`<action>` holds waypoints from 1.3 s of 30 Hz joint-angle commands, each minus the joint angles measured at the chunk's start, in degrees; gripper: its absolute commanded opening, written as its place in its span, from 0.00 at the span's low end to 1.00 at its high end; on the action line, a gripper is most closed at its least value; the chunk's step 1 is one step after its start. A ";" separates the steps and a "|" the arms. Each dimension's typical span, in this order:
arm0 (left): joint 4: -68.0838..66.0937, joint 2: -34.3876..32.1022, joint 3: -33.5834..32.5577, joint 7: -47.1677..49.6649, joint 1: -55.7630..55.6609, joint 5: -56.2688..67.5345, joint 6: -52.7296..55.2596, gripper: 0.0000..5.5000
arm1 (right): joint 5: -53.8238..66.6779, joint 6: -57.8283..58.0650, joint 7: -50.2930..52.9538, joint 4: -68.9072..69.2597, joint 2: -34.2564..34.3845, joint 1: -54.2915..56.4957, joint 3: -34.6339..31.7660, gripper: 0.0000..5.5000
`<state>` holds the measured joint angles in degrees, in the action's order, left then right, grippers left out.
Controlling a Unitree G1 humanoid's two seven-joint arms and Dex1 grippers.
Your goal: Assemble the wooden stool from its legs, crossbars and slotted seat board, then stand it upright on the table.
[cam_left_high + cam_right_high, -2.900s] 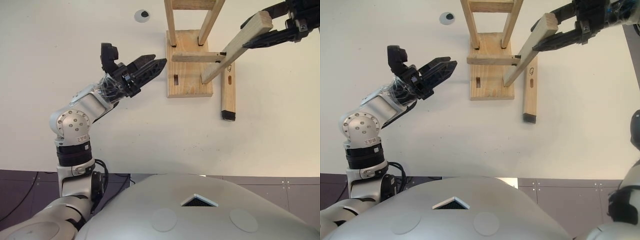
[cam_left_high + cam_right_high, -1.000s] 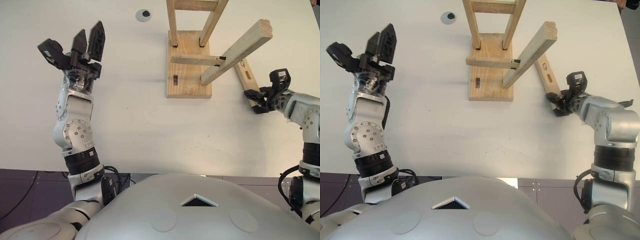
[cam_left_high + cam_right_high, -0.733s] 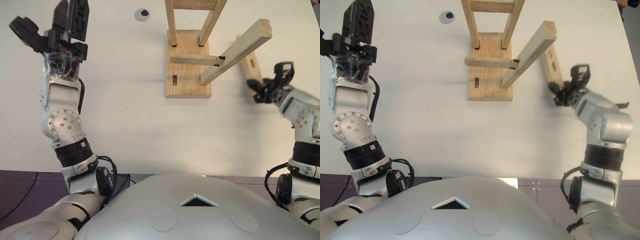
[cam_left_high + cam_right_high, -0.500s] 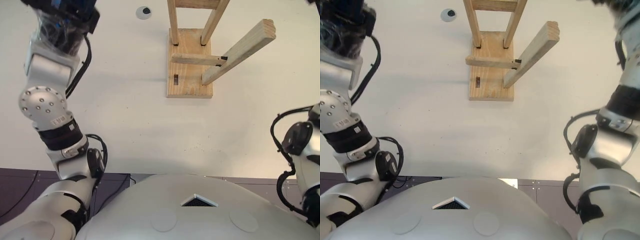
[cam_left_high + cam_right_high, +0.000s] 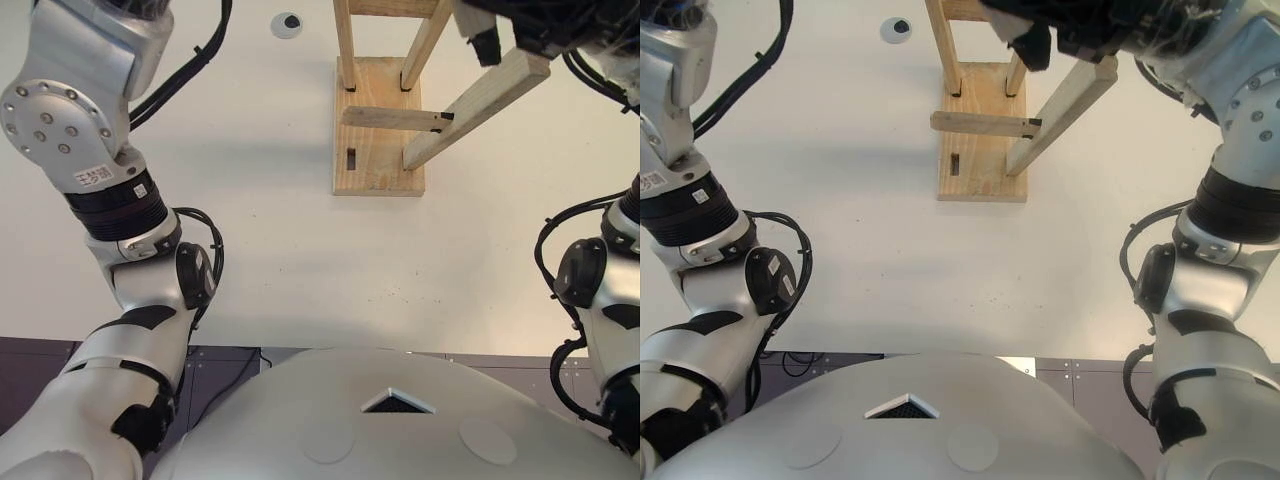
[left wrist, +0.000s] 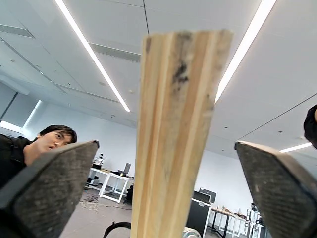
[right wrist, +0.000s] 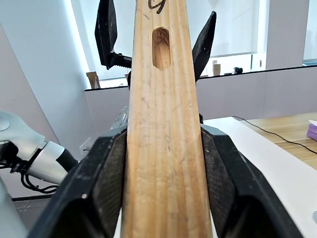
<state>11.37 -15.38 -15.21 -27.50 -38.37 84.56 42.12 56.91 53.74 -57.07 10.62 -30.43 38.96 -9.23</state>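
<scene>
My right gripper [image 7: 166,191] is clenched on a loose leg [image 7: 161,124], one pad pressed flat against each side of the wood. The leg runs straight out from my wrist, and an oblong slot [image 7: 161,47] shows in its face near the far end. There my left gripper [image 6: 166,148] stands wide open — a finger [image 6: 54,178] to each side of the leg's end, with a clear gap between each pad and the wood, so nothing touches. Seen from my left wrist, the leg rises between the fingers against the ceiling lights. Both grippers are held up well above the surface [image 5: 250,220].

On the surface the seat board [image 5: 378,175] lies flat, with part of the stool built on it. Two upright legs [image 5: 344,45] stand in the slots at its far edge, joined higher up by a top crossbar [image 5: 390,8]. A leaning leg [image 5: 475,100] has its foot at the board's near right corner and tilts away to the right. A second crossbar [image 5: 385,116] is plugged into its side and reaches left over the board — whether its left end rests on anything I cannot tell. An open slot [image 5: 351,158] shows near the board's left edge. A small round dark fitting [image 5: 288,25] sits in the surface, well apart to the left of the board.
</scene>
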 commanded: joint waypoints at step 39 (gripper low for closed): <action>-15.76 -7.54 -10.17 -13.55 8.69 -16.83 -11.31 0.37 | -19.28 -8.88 -24.92 -17.97 -19.83 2.96 11.44 0.71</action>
<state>-3.21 -24.08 -27.02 -39.73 -31.02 70.46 31.94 39.57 46.37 -81.24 -4.72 -50.27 41.44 1.12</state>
